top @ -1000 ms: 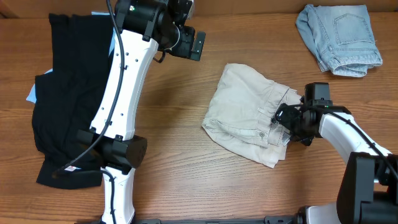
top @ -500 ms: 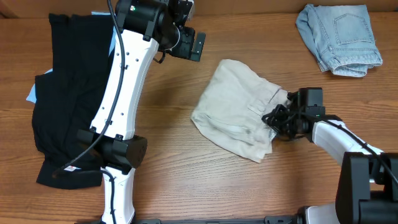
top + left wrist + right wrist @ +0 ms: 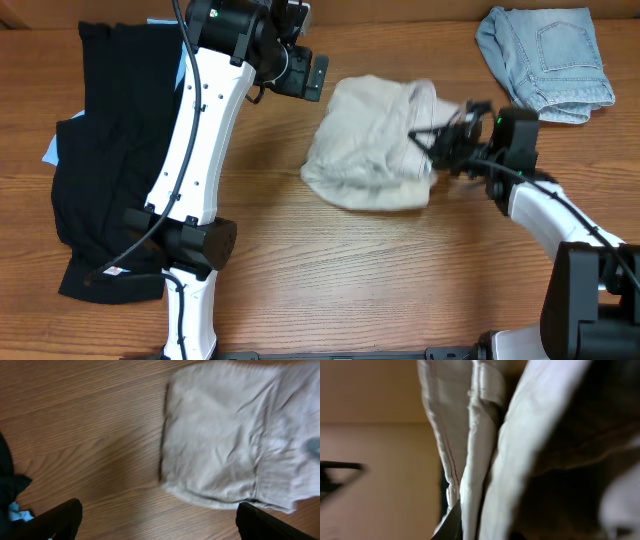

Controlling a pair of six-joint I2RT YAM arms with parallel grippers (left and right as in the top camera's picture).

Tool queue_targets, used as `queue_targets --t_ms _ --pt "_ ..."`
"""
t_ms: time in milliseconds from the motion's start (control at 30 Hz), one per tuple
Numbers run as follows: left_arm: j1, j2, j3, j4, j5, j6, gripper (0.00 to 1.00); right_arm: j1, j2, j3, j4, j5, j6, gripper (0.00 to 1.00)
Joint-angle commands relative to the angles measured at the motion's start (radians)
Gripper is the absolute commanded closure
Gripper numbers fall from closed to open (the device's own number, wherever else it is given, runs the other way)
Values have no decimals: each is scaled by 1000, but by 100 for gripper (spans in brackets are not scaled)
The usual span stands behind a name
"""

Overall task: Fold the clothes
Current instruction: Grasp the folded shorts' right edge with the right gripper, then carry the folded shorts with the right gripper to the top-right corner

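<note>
Beige shorts (image 3: 370,145) lie bunched at the table's middle, their right edge lifted and pulled toward the back. My right gripper (image 3: 440,140) is shut on that waistband edge; in the right wrist view the cloth (image 3: 485,450) hangs close and fills the middle and right of the frame. My left gripper (image 3: 312,72) hovers open above the table, left of the shorts, with nothing between its fingers (image 3: 55,520). The left wrist view shows the shorts (image 3: 230,445) ahead and to the right. Black clothes (image 3: 110,150) lie spread at the left. Folded blue jeans (image 3: 545,60) rest at the back right.
A light-blue item (image 3: 50,152) peeks from under the black clothes at the far left. Bare wooden table (image 3: 400,280) runs along the front.
My right gripper closed on the shorts' edge and lifted it up and toward the back. The shorts slid left and bunched. The left arm has not moved.
</note>
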Motion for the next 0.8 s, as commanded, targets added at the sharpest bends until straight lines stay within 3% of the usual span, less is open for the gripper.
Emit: queue_targets --t_ms 0,400,767 --pt "-13 8 -4 -5 -55 16 0 -24 -27 161 64 -80 148 96" --pt "-13 8 -4 -3 -86 16 0 -164 -27 461 81 130 200 96" --pt "-13 8 -4 7 -106 16 0 -310 68 481 393 283 231 96"
